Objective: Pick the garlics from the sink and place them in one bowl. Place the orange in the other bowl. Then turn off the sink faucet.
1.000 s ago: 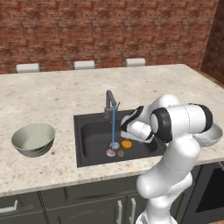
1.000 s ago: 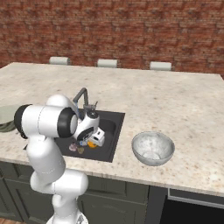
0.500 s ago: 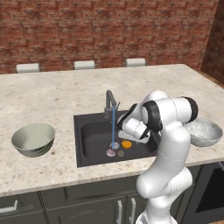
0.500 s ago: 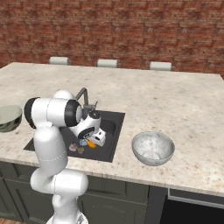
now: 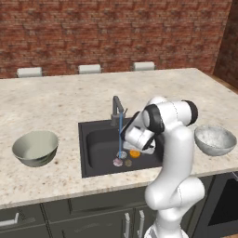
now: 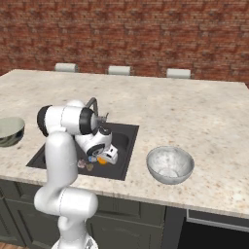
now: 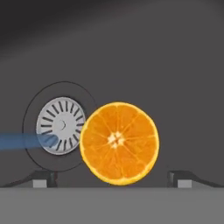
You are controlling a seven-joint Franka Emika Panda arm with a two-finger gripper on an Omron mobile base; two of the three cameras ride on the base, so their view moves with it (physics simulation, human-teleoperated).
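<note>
Claw: the claw (image 7: 112, 179) hangs low inside the sink, jaws spread wide and holding nothing, one tip on each side of the orange.
Orange: the orange (image 7: 119, 143) lies on the sink floor with its cut face toward the hand camera, just beside the drain ring (image 7: 60, 125).
Sink: the dark sink (image 5: 100, 146) is sunk in the speckled worktop (image 5: 65, 102).
Garlics: the garlics (image 5: 122, 162) lie on the sink floor near the orange, one pale and one brown.
Faucet: the sink faucet (image 5: 117, 109) stands at the back rim; a blue water stream (image 5: 121, 135) falls from it toward the drain.
Bowls: the green-grey bowl (image 5: 35, 148) sits left of the sink, the mottled bowl (image 5: 214, 140) on the right, both on the worktop.
</note>
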